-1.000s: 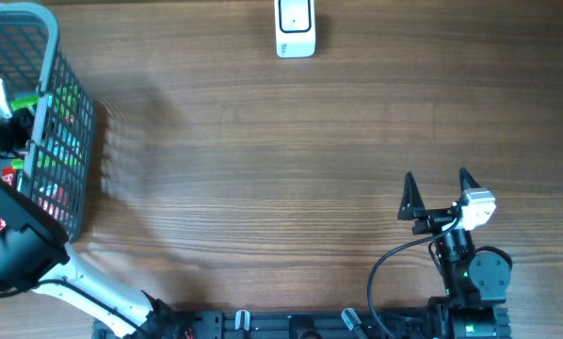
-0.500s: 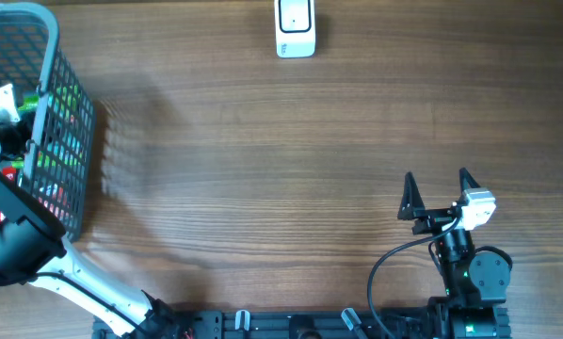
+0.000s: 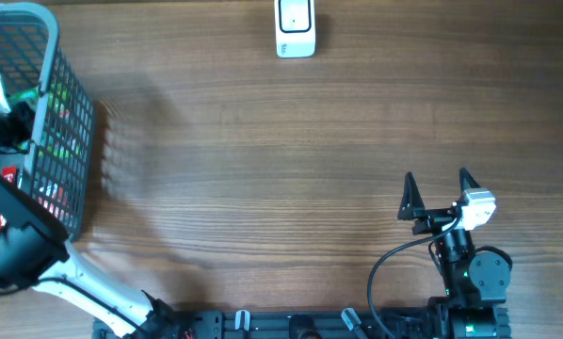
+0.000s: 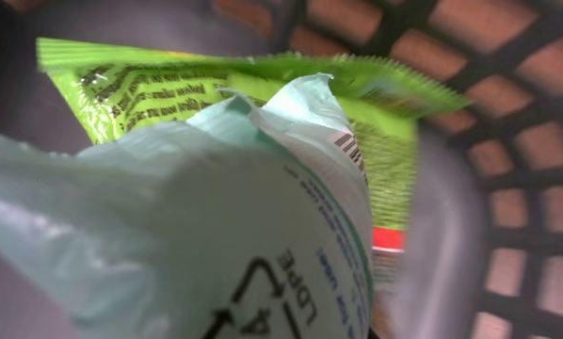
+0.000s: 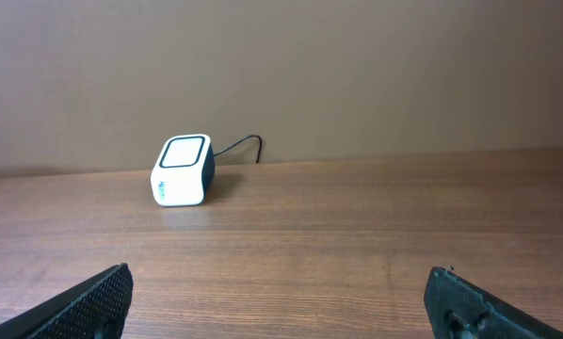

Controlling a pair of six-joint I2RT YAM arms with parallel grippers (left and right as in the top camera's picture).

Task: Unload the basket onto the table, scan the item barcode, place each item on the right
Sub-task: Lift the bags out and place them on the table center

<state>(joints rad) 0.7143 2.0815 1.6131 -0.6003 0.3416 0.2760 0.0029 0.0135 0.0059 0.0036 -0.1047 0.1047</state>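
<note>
Table [image 3: 263, 169]: wood grain.
Basket [image 3: 72, 141]: grey mesh, at far left edge.
Left gripper [image 3: 7, 118]: down inside basket, closed tight; fingers unseen, hold on anything not tellable.
Bag [image 4: 168, 226]: pale green plastic, inside basket, right against left wrist camera, over green packet [image 4: 168, 80].
Right gripper [image 3: 437, 179]: near right of table, spread wide, holding nothing.
Scanner [image 3: 295, 26]: white, far edge, well apart from basket.
Barcode [image 4: 350, 149]: on bag's upper right fold.
</note>
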